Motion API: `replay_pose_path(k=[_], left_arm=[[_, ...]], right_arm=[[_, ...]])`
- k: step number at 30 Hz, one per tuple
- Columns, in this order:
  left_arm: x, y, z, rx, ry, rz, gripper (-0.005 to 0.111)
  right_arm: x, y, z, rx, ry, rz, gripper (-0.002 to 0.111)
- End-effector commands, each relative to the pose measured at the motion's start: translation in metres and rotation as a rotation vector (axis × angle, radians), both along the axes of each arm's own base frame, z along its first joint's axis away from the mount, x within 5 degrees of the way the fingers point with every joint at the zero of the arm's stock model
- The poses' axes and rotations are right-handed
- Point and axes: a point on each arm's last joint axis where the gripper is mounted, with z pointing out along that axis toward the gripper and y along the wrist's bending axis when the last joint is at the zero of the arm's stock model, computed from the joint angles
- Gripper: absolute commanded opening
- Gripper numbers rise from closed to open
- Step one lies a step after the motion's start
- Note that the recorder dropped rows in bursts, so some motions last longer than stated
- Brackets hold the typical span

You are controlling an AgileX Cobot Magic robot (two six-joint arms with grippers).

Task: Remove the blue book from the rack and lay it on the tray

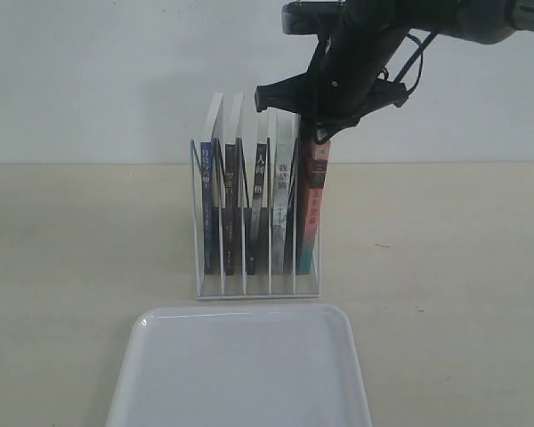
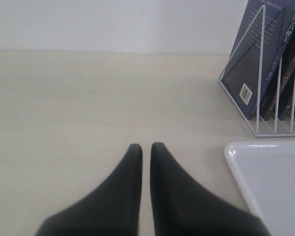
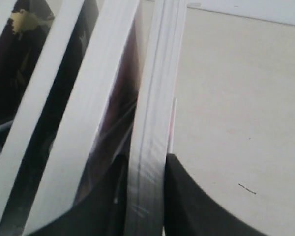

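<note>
The white wire rack (image 1: 258, 291) stands mid-table with several upright books. The blue book (image 1: 206, 206) sits in its leftmost slot, its dark blue spine facing front; the left wrist view shows its cover (image 2: 253, 54) behind the rack's wire (image 2: 259, 73). My right gripper (image 1: 319, 133) reaches down from above and is shut on the top of the rightmost, pink-and-teal-spined book (image 1: 313, 209), not the blue one. In the right wrist view its fingers (image 3: 145, 160) clamp that book's page edge (image 3: 157, 88). My left gripper (image 2: 146, 146) is shut on nothing, low over bare table. The white tray (image 1: 249, 313) lies in front of the rack.
Two black-spined books (image 1: 260, 200) and a pale grey-spined one fill the rack's middle slots between the two end books. The tray's corner (image 2: 236, 150) lies close beside my left gripper. A white wall runs behind the table.
</note>
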Motion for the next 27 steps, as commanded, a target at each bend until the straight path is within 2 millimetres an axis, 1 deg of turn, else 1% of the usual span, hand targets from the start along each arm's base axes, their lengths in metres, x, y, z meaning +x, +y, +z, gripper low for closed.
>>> replay_pose_path(k=[1,3,7,10,16,21,23,27], left_arm=[[0.000,0.000,-0.001,-0.007,-0.004,0.006,0.006],[0.000,0.000,-0.001,-0.007,-0.004,0.006,0.006],[0.000,0.000,-0.001,-0.007,-0.004,0.006,0.006],[0.000,0.000,-0.001,-0.007,-0.004,0.006,0.006],[0.000,0.000,-0.001,-0.007,-0.004,0.006,0.006],[0.000,0.000,-0.001,-0.007,-0.004,0.006,0.006],[0.000,0.000,-0.001,-0.007,-0.004,0.006,0.006],[0.000,0.000,-0.001,-0.007,-0.004,0.006,0.006]], right_arm=[[-0.007,-0.008,0.030,0.052,-0.061,-0.037,0.001],[-0.014,-0.011,0.048,0.079,-0.097,-0.042,0.001],[-0.024,-0.017,0.070,0.104,-0.141,-0.042,0.001],[-0.031,-0.021,0.083,0.114,-0.159,-0.043,0.001],[-0.044,-0.028,0.102,0.118,-0.179,-0.045,0.001],[-0.046,-0.030,0.105,0.110,-0.186,-0.042,0.001],[-0.043,-0.029,0.100,0.104,-0.176,-0.042,0.001],[-0.032,-0.023,0.079,0.080,-0.133,-0.042,0.001]])
